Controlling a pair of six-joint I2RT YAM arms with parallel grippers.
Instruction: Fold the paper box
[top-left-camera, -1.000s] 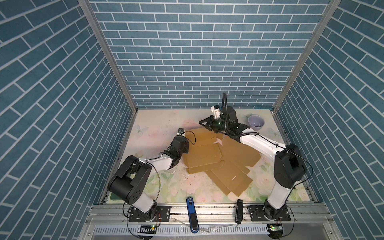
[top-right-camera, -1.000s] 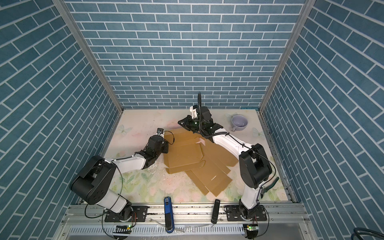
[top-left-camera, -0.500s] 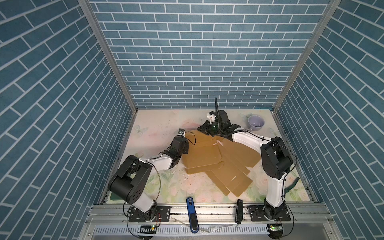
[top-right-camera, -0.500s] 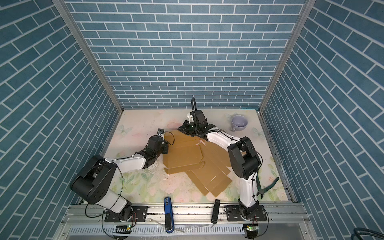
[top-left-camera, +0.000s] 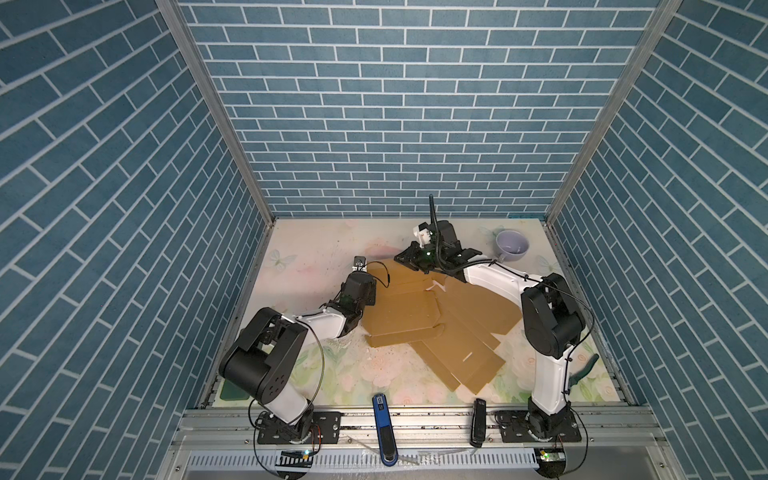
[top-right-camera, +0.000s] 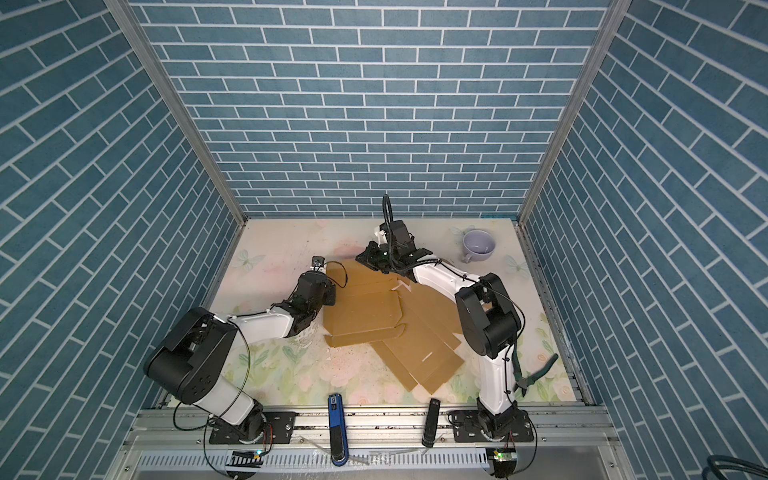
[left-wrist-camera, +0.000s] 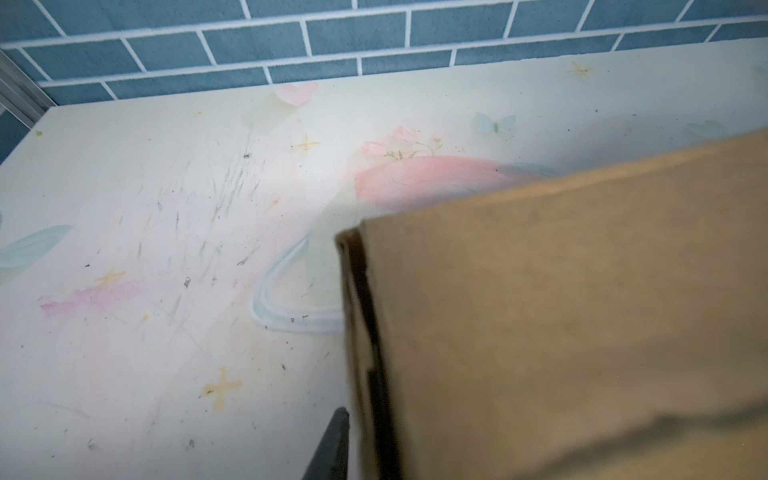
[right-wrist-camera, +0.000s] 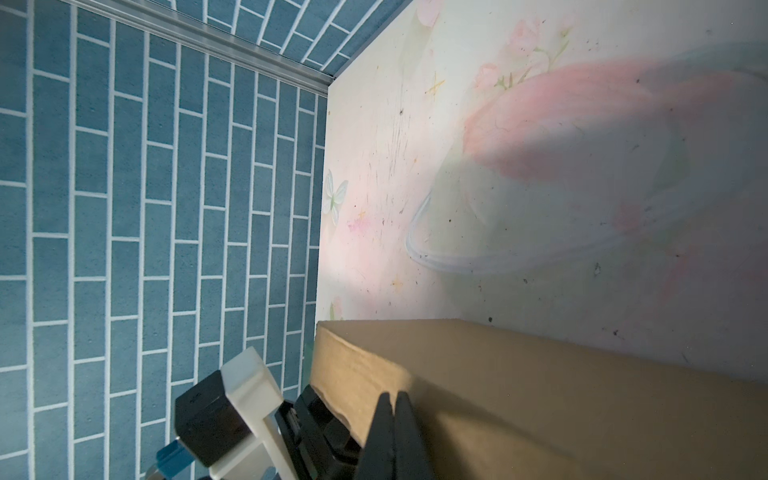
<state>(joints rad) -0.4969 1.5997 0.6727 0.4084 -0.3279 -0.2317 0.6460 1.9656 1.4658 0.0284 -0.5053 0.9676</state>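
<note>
The paper box (top-left-camera: 419, 316) (top-right-camera: 365, 311) is a flat brown cardboard blank in mid-table, its left part folded over into a doubled panel. My left gripper (top-left-camera: 368, 286) (top-right-camera: 330, 291) sits at that panel's left edge. In the left wrist view one dark finger (left-wrist-camera: 334, 440) stands a small gap off the cardboard (left-wrist-camera: 540, 311); the other finger is hidden behind it. My right gripper (top-left-camera: 405, 259) (top-right-camera: 365, 257) is at the box's far edge, shut. In the right wrist view its fingers (right-wrist-camera: 392, 399) are pressed together against the cardboard (right-wrist-camera: 540, 407), with nothing between them.
A lavender cup (top-left-camera: 512, 245) stands at the back right. Green-handled pliers (top-left-camera: 584, 365) lie by the right arm's base. A blue tool (top-left-camera: 381, 415) and a black one (top-left-camera: 478, 424) rest on the front rail. Walls enclose three sides.
The right arm has swung its elbow inward and brought its shut gripper down to the box's far edge. The left jaws have parted slightly; that arm has stayed put.
</note>
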